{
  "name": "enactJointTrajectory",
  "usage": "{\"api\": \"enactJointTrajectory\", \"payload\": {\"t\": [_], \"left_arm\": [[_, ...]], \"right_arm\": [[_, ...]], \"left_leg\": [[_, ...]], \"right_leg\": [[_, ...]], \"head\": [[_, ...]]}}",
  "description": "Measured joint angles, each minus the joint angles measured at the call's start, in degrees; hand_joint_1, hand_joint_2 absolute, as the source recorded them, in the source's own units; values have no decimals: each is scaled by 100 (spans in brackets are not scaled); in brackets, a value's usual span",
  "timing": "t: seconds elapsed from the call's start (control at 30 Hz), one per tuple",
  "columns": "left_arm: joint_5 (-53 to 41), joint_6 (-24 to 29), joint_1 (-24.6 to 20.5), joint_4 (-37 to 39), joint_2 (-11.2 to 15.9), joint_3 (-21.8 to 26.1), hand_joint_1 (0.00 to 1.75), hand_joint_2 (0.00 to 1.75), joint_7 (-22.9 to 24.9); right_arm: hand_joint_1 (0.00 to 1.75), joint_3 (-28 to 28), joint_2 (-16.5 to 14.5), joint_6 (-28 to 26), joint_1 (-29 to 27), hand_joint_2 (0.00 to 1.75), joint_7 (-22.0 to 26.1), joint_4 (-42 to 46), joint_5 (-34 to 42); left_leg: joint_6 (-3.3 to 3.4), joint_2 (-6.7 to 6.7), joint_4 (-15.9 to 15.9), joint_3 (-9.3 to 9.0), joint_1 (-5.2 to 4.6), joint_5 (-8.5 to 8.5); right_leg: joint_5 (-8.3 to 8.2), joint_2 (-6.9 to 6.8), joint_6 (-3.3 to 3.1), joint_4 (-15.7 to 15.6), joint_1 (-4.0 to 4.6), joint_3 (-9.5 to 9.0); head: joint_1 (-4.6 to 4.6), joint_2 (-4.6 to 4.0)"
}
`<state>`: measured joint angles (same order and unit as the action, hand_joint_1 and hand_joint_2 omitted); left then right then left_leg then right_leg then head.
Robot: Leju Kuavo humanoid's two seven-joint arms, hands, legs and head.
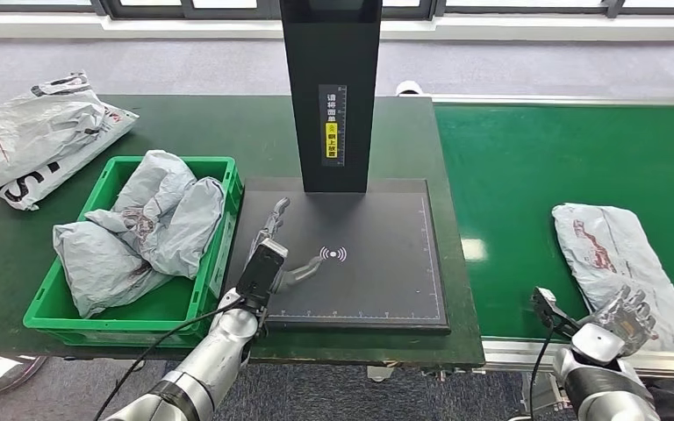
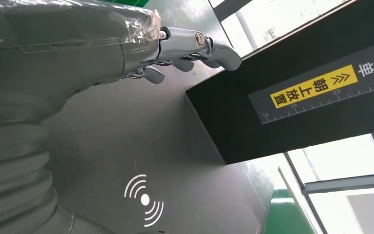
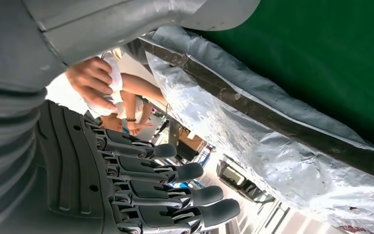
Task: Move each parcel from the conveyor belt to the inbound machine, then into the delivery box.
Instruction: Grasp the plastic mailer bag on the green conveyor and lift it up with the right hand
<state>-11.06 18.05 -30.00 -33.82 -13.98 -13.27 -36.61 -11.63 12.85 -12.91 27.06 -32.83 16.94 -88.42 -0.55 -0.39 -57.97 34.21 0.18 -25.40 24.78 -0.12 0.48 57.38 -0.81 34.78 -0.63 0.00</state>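
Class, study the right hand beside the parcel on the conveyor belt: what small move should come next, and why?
Probably the right hand should close its fingers on the near edge of the grey parcel. It sits open at that edge, the parcel lies flat on the conveyor belt, and the inbound machine holds no parcel, only the open left hand over it.
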Motion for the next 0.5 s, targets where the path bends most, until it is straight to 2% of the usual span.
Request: {"api": "enactJointTrajectory", "payload": {"t": [0.13, 0.5], "left_arm": [[2, 0, 0, -2, 7, 42, 0, 175, 0], [60, -9, 4, -34, 35, 100, 0, 175, 2]], "right_arm": [[175, -2, -1, -1, 2, 175, 1, -1, -12], [175, -11, -2, -261, -5, 175, 160, -26, -38]], "left_leg": [[7, -2, 0, -4, 0, -1], [11, -1, 0, -1, -4, 0]], "right_leg": [[1, -3, 2, -4, -1, -8], [-2, -2, 5, -3, -5, -2]], "head": [[0, 0], [0, 0]]}}
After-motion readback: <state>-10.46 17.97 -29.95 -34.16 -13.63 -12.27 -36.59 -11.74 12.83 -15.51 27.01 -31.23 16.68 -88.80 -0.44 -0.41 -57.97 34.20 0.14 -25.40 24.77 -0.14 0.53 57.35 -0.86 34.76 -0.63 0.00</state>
